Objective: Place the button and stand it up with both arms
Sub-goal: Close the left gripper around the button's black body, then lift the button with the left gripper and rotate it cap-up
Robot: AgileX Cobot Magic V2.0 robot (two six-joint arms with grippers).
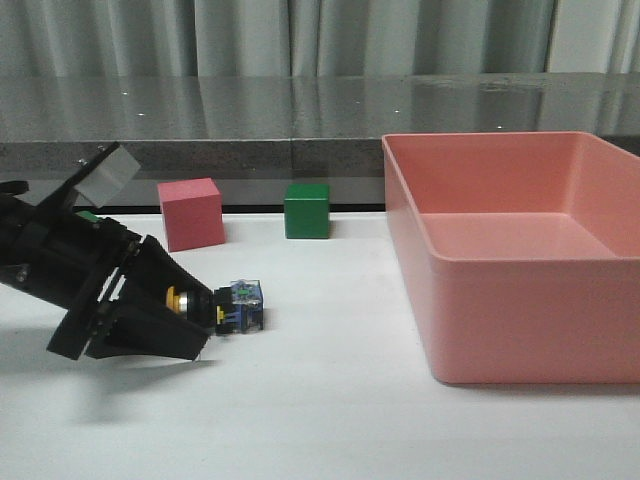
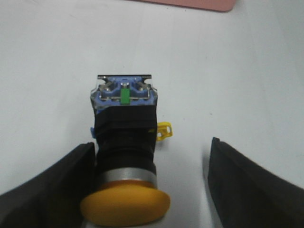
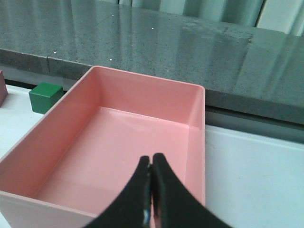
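Grasp quality decides this step, in my judgement, because the small push-button switch with a flat yellow cap, black cylindrical body and clear bluish terminal base [image 1: 228, 305] lies on its side on the white worktop [image 1: 330, 420], toward the left edge and nearer the front than the back. The black left gripper [image 2: 152, 190] is spread around it with its jaws released; in the left wrist view one black finger [image 2: 52, 185] sits right against the switch body while the other stands apart, so the switch is off-centre in the gap. Centring the jaws before closing would likely keep the switch from skidding or rolling. Closing on the black body, not on the rounded cap, should give the firmer hold for tipping it upright onto its base.

Behind, near the back edge, stand a red cube [image 1: 191, 213] and a green cube [image 1: 306, 210], well apart from the switch. A large pink plastic bin [image 1: 520, 300] fills the right side. The black right gripper [image 3: 151, 190] is held up in front of that bin with its jaws pressed together, holding nothing; it looks free to steady the switch later.
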